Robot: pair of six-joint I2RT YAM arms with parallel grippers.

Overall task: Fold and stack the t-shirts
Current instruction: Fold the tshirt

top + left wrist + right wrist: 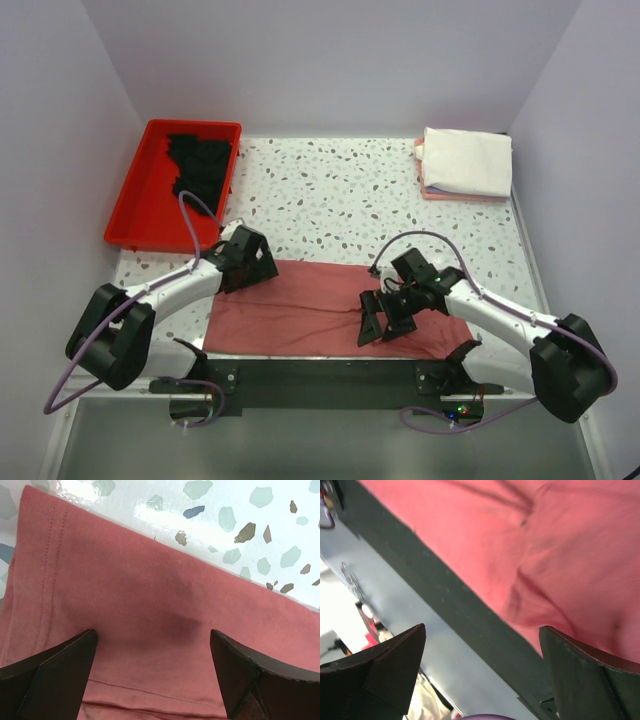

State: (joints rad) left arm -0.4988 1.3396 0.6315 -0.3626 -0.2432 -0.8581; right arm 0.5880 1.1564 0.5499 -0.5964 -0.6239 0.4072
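Observation:
A dusty-rose t-shirt (310, 305) lies folded into a long strip along the table's near edge. My left gripper (243, 262) is open over its far left corner; the left wrist view shows the cloth (150, 605) spanning between the spread fingers (50, 670). My right gripper (385, 318) is open and empty above the shirt's near edge at mid-right; the right wrist view shows the cloth (545, 540) and the dark table rim below. A black t-shirt (203, 163) lies in the red tray. A white t-shirt (467, 160) sits folded on a pinkish one (455, 194) at the back right.
The red plastic tray (135, 210) stands at the back left. The black front rim (320, 370) of the table runs just below the shirt. White walls enclose the speckled table (340, 200) on three sides.

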